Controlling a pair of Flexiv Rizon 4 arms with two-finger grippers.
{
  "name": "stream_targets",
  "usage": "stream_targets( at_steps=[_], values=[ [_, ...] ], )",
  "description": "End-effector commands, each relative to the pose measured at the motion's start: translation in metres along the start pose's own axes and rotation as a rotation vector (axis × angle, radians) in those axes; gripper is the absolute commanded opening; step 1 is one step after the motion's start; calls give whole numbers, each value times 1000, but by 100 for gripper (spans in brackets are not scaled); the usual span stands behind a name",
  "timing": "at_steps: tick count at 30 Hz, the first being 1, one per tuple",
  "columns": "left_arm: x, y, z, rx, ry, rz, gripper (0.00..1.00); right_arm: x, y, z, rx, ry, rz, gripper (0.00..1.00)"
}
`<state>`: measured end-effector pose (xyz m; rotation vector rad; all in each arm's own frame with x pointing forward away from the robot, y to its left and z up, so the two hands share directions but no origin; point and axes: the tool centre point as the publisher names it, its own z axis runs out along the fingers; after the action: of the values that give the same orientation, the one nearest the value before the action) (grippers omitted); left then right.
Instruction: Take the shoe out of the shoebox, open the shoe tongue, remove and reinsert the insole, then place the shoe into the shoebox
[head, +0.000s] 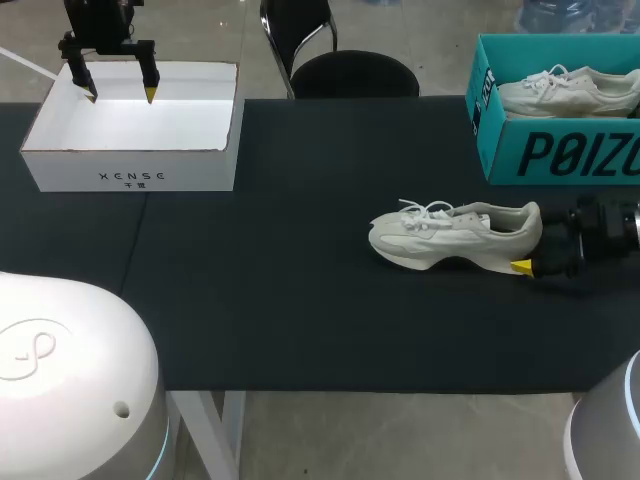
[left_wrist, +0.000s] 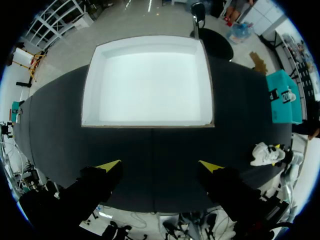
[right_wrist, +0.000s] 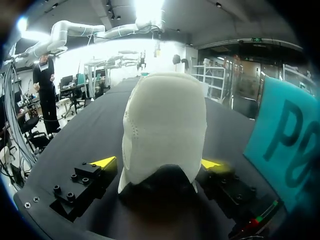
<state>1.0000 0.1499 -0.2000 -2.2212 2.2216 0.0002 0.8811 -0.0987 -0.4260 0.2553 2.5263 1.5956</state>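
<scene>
The shoe (head: 450, 235) lies on its sole at the right of centre of the head view, on the dark surface (head: 300, 320). Its toe points toward the frame's left and its laces are still tied across the tongue. It is out of the teal shoebox (head: 560, 155), which stands in the upper right of the frame, well apart from it, with a second shoe (head: 570, 92) inside.

The right end effector (right_wrist: 159, 164) comes in low from the right edge and sits at the heel. In the right wrist view the heel fills the space between its yellow tips. They only flank the heel and do not press on it. Being at the heel probably serves to steady the shoe, leaving the tongue and opening free to be worked on from above.

The left end effector (head: 120, 97) hangs spread wide and empty over the white box (head: 130, 165) in the upper left. This looks like a waiting position clear of the shoe. By the look of it, the tongue step comes next.
</scene>
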Motion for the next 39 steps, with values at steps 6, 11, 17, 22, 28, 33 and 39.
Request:
stream_targets(
  at_steps=[6,11,17,22,28,33,39],
  values=[
    [0,0,0,0,0,0,100,0,-9,9,8,10,5,30],
    [0,0,0,0,0,0,100,2,-17,12,12,15,13,0],
    [0,0,0,0,0,0,100,2,-19,12,19,20,22,0],
    [0,0,0,0,0,0,100,2,-19,12,19,20,22,0],
    [20,15,-6,25,4,52,100,2,-19,12,19,20,22,0],
    [75,59,-5,-4,-18,47,100,2,-19,12,19,20,22,0],
    [155,116,6,-8,28,101,100,2,-19,12,19,20,22,0]
  ],
)
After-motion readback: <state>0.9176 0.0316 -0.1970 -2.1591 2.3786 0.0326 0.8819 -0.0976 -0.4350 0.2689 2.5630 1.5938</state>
